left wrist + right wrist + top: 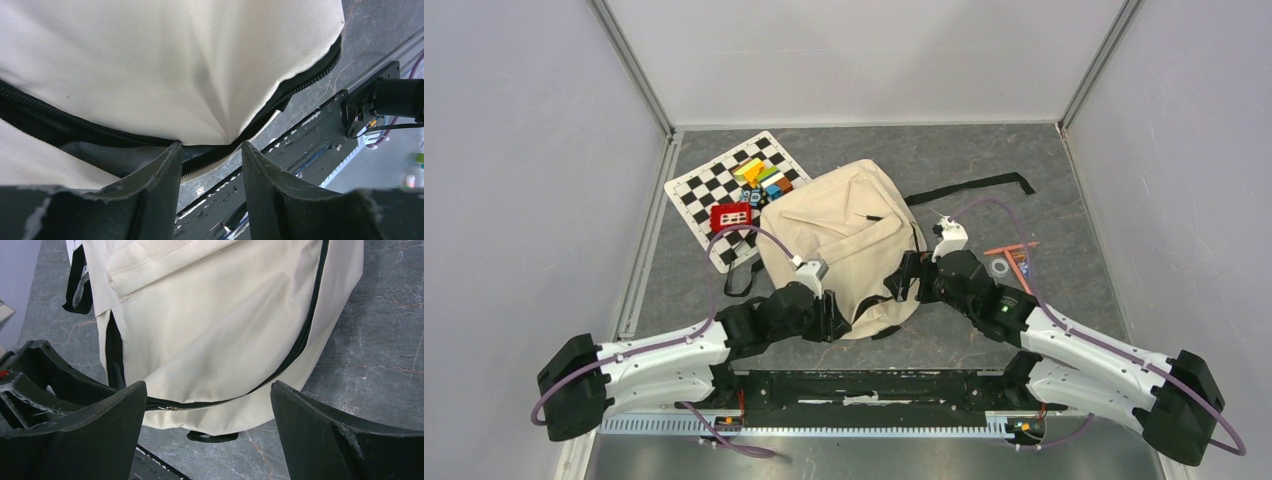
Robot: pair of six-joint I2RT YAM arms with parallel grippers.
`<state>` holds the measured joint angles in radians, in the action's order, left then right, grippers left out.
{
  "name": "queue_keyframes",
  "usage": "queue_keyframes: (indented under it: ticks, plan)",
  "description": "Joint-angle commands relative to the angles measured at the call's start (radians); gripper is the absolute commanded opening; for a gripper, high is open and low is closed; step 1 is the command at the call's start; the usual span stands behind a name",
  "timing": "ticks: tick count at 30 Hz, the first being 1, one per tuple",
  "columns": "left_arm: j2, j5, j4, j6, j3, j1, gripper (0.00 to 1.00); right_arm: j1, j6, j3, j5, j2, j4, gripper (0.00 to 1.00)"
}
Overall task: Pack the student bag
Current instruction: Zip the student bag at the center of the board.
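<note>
The student bag point(844, 245), a cream canvas backpack with black zipper trim, lies in the middle of the table. My left gripper point(836, 318) is at its near edge. In the left wrist view its jaws point(211, 150) stand partly open, and the edge of the cream top flap and the open black zipper point(280, 95) lie just beyond the tips. Grey lining point(100, 155) shows in the slit. My right gripper point(906, 278) is at the bag's near right side. It is wide open point(208, 386), with the bag's zippered rim point(220, 412) framed between its fingers, untouched.
A checkered board point(714, 190) at the back left carries coloured blocks point(764, 175) and a red item point(731, 216). A black strap point(969, 187) trails behind the bag to the right. Orange pens and a small roll point(1009, 262) lie right of it. A black base rail point(874, 385) runs along the near edge.
</note>
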<state>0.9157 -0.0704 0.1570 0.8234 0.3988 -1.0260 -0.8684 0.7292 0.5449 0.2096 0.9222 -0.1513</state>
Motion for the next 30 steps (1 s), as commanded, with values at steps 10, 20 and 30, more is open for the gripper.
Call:
queue_keyframes:
  ticks: [10, 20, 30]
  plan:
    - [0.063, -0.152, -0.186, 0.138, 0.000, -0.133, 0.44, 0.002, 0.010, -0.034, 0.028, -0.043, 0.044, 0.98]
    - [0.016, -0.175, -0.237, 0.139, 0.032, -0.171, 0.54, 0.002, 0.081, -0.145, -0.025, -0.099, 0.101, 0.95]
    - [0.073, -0.309, -0.070, 0.015, 0.198, -0.164, 0.70, -0.070, 0.149, -0.180, -0.044, -0.137, 0.143, 0.93]
